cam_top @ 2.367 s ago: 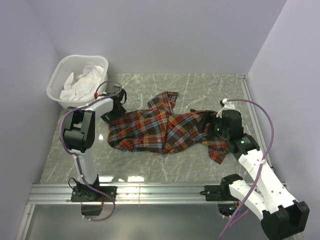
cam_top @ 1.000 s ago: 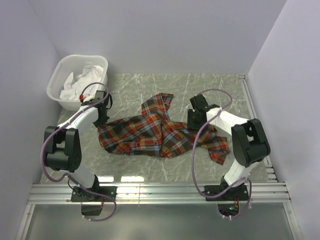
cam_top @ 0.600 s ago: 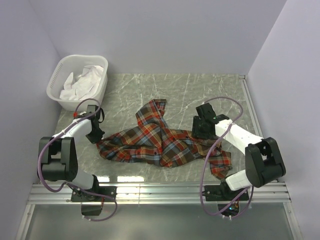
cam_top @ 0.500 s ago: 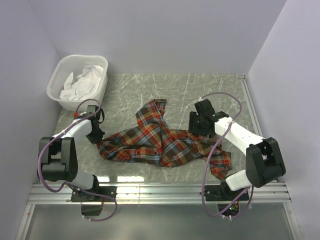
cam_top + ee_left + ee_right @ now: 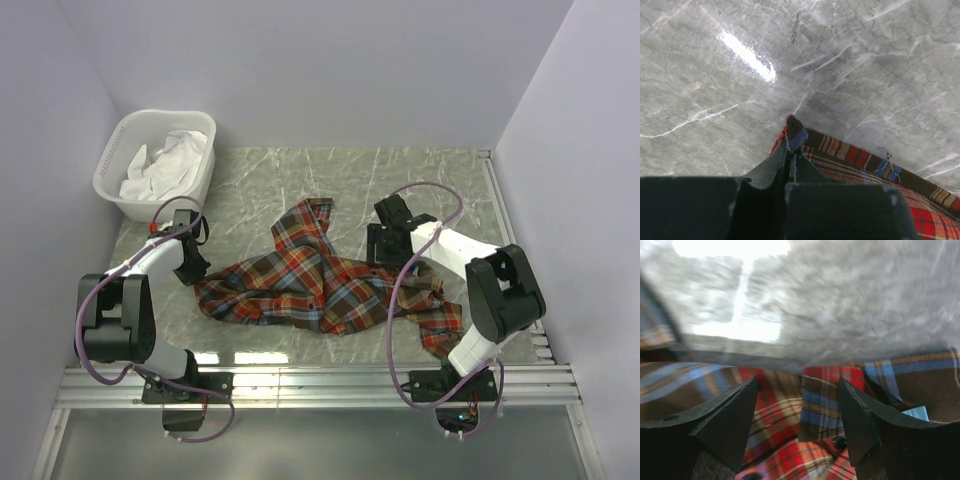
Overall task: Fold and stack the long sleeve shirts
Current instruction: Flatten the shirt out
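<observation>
From above, a crumpled plaid flannel shirt (image 5: 320, 285) in red, orange, blue and brown checks sprawls mid-table on glossy grey-green veined marble (image 5: 400, 170). A white slatted plastic basket (image 5: 108, 168) of white cloth (image 5: 165, 160) stands far left, under plain lilac walls (image 5: 330, 70).

In the left wrist view, the left gripper (image 5: 791, 159) is pinched tight on the shirt's woven hem corner.

In the blurred right wrist view, the right gripper (image 5: 797, 415) is spread wide over the plaid cloth and holds nothing.

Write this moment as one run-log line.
left end effector: shut on shirt edge | right end effector: open, over shirt | shirt: unfolded, crumpled
</observation>
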You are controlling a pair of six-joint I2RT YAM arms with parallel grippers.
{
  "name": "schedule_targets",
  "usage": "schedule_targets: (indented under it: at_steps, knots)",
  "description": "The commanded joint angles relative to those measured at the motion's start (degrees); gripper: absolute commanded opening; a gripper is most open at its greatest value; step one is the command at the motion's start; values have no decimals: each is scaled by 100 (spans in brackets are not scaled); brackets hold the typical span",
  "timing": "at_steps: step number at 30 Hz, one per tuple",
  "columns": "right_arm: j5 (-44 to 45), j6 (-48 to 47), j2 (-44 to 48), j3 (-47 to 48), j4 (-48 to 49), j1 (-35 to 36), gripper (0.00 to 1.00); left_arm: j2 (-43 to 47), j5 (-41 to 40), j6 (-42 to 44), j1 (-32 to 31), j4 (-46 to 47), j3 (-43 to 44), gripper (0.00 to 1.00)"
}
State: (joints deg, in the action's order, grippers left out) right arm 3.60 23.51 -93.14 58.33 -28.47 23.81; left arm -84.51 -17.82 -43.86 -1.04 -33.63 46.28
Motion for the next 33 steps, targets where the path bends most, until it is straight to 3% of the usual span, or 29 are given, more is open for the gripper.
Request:
schedule_targets:
  at_steps: [1, 3, 6, 7, 9, 10, 13, 22, 24, 28, 29, 32, 33]
  knots:
    - [247, 49, -177, -14, -106, -8, 72, 119, 42, 105, 25, 102, 47, 1]
    - [221, 40, -326, -14, -133, -17, 70, 110, 42, 114, 25, 85, 74, 1]
    - [133, -13, -363, -49, -98, -8, 55, 154, 60, 105, 25, 58, 153, 0]
    - [107, -39, -345, -49, -80, 0, 42, 163, 51, 105, 25, 49, 197, 1]
    - [106, -101, -275, 21, -106, 0, 32, 172, 60, 97, 25, 14, 398, 1]
    - [124, -127, -248, 125, -106, -8, 19, 154, 60, 88, 25, -38, 486, 1]
    - [352, -180, -55, 415, -194, -17, 0, 84, 33, 53, 25, -170, 943, 1]
    - [678, -153, 490, 1995, -352, -535, 0, -696, 183, 52, 34, -618, 3507, 1]
    - [721, -232, 508, 2401, -344, -727, 0, -1039, 200, 123, 51, -812, 4500, 1]
    - [537, -399, 192, 4250, -317, -1167, 0, -1898, 604, 246, 86, -1039, 6660, 0]
    - [398, -391, 122, 4605, -317, -1247, 0, -2146, 779, 237, 86, -1189, 7901, 0]
    - [186, -417, 112, 5373, 94, -1449, 0, -2807, 1270, 176, 286, -1481, 9683, 0]
    - [-6, -435, 304, 5347, 261, -1484, 0, -2529, 1473, 106, 349, -967, 9593, 0]
